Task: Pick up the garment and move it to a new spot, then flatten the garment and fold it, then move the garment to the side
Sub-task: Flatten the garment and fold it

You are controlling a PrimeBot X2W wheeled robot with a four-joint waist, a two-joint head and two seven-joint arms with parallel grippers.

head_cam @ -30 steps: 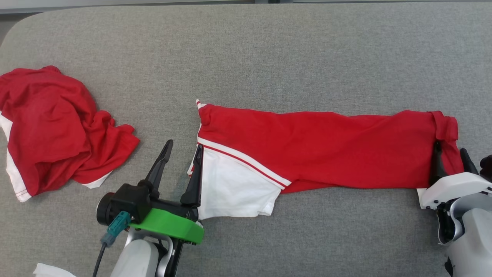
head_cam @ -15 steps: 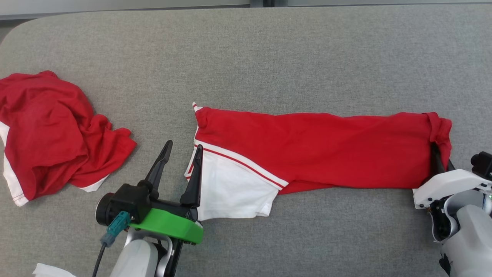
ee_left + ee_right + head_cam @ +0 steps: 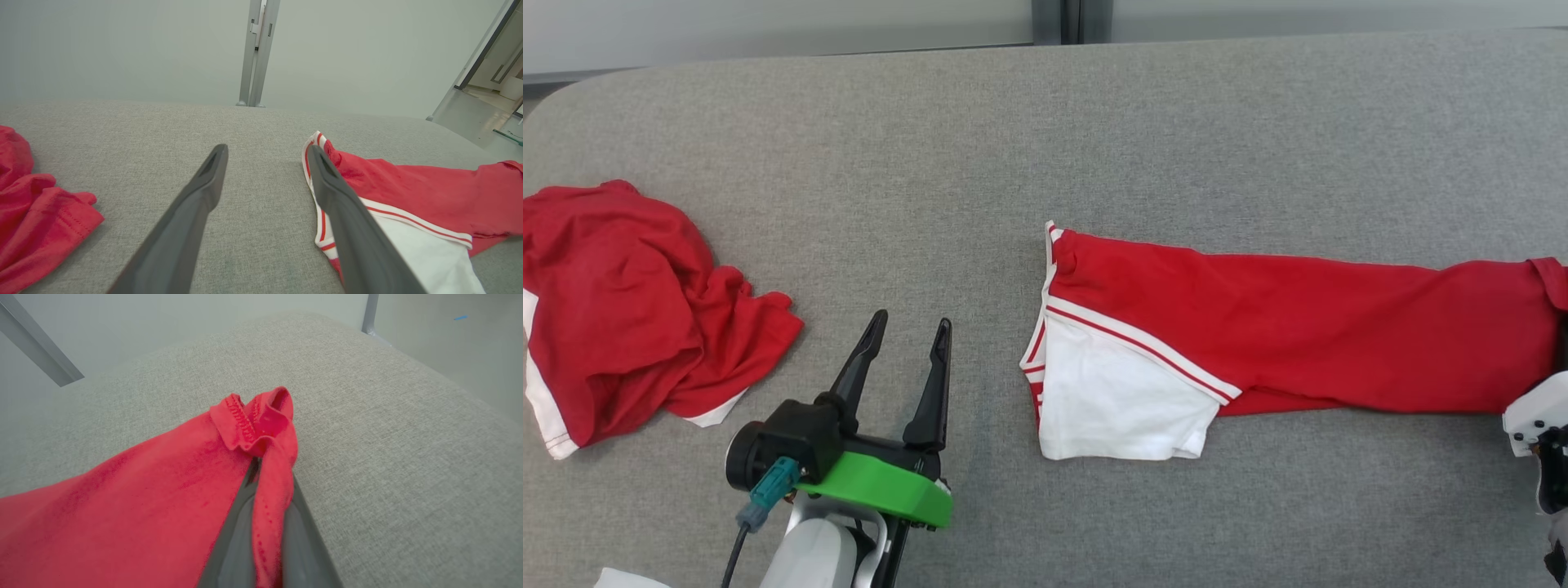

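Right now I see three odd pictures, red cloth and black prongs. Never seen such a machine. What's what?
This is a two-armed robot handling clothes. The wide picture looks down from its head. The other two come from cameras on its wrists, each looking out along that arm's pincer. On the grey padded surface lie a red and white garment, laid out long, and a crumpled red garment at the left. The left pincer is open and empty, near the long garment's white end without touching it. The right pincer is shut on that garment's red end.
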